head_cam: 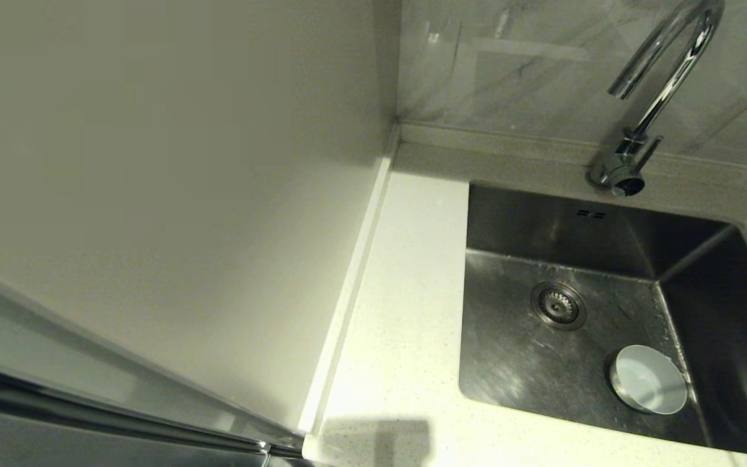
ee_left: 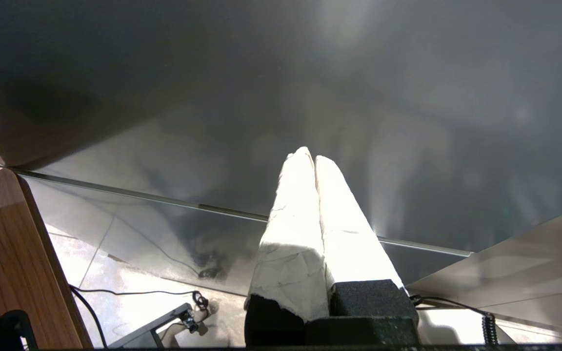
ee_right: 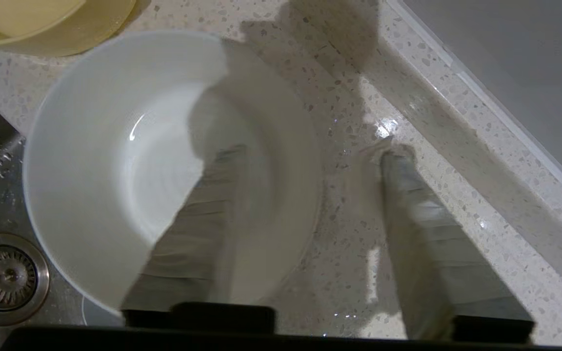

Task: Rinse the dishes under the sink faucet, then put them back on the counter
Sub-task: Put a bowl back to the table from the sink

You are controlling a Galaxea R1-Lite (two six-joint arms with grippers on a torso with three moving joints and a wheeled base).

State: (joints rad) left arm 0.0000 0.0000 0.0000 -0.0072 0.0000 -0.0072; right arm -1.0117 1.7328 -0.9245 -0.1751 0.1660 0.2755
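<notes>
Right gripper [ee_right: 310,161]: jaws apart, straddling the rim of a white bowl [ee_right: 130,161] on the counter [ee_right: 359,87], one finger inside, one outside; grip uncertain. Left gripper [ee_left: 312,163] pressed closed, parked away. Another white bowl [head_cam: 649,379] lies in the sink [head_cam: 509,350], near right corner

One bowl [head_cam: 649,379] lies in the sink [head_cam: 529,363], nearer than the drain strainer [head_cam: 558,305].

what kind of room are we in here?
Most likely a home kitchen: a stainless steel sink with a drain strainer, a chrome gooseneck faucet behind it, a speckled stone counter, and small bowls, one white bowl in the basin.
</notes>
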